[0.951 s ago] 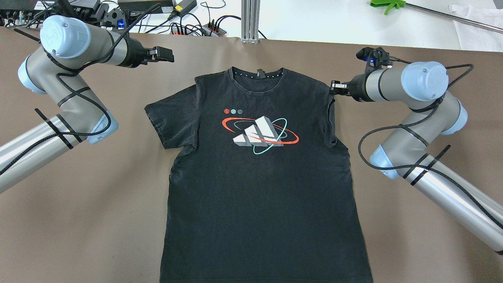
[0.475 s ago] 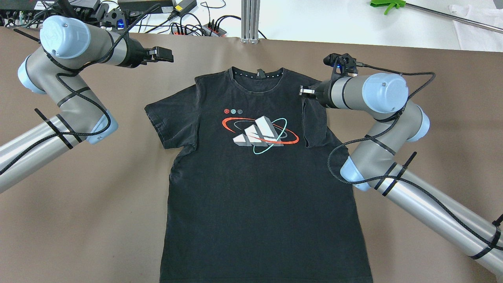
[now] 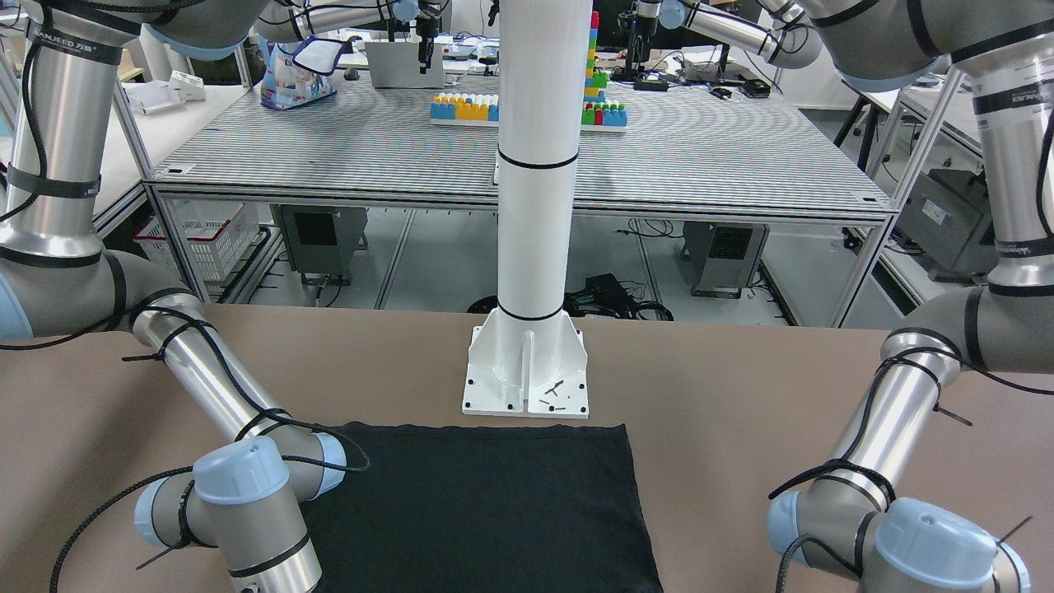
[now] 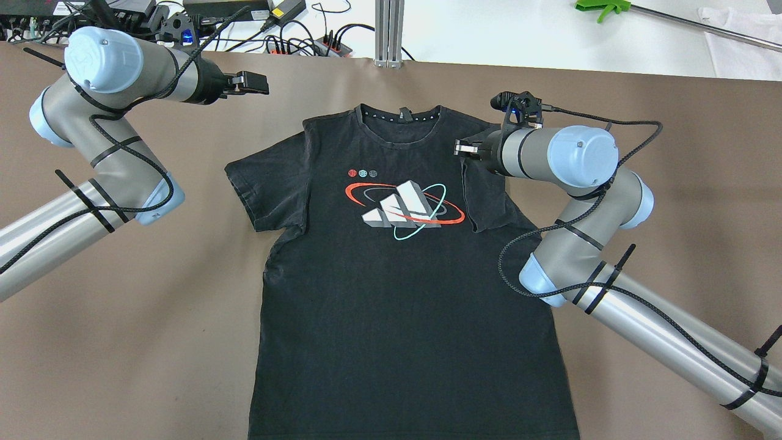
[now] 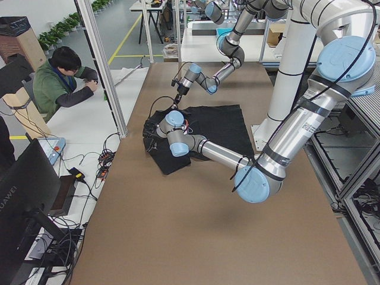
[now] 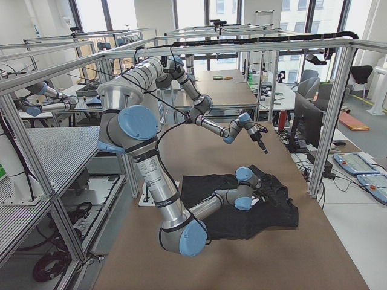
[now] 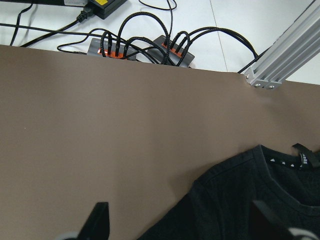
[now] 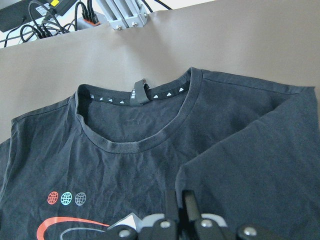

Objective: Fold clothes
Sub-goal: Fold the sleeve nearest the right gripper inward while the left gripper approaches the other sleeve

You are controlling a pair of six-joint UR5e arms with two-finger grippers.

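A black printed T-shirt (image 4: 403,287) lies flat on the brown counter (image 4: 122,342), its hem just beside the white pillar (image 3: 531,247). At the end far from the pillar, the right arm's fingers (image 4: 462,148) pinch a sleeve (image 4: 486,195) doubled over the chest. Farther still from the pillar, the left arm's fingers (image 7: 99,222) hang spread above bare counter.

shirt (image 4: 403,293) flat on table (image 4: 122,342); sleeve (image 4: 487,198) folded over chest, seemingly in right gripper (image 4: 459,148); left gripper (image 4: 261,84) left of collar.
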